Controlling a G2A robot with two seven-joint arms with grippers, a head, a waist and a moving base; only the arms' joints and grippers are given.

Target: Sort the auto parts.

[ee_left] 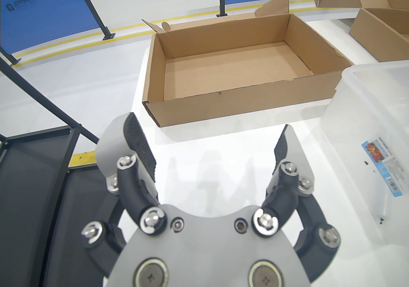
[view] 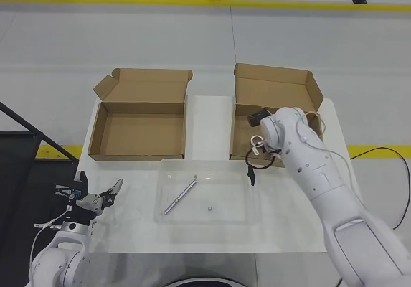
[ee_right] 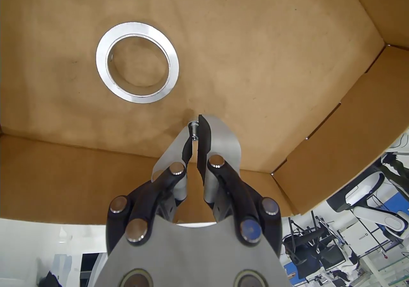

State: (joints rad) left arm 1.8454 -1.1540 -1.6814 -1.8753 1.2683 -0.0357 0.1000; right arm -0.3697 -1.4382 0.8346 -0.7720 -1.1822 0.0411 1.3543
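The right claw (ee_right: pixel 195 128) hangs inside the right cardboard box (ee_right: pixel 287 45) at the bench's far right corner. Its tips are pinched narrow on a small threaded bolt (ee_right: pixel 193 132). The bolt's length runs along the fingers and points down at the box floor, well beneath it. A metal ring (ee_right: pixel 137 97) lies flat on that floor, below the tips and apart from them, so I'd judge a release here drops the bolt onto bare cardboard beside it. The left claw (ee_left: pixel 207 127) is spread wide and holds nothing, over the near left corner. That puts it closer to the left cardboard box than to the clear bin (view: pixel 163 192) by the near edge, where a rod (view: pixel 180 197) lies slantwise.
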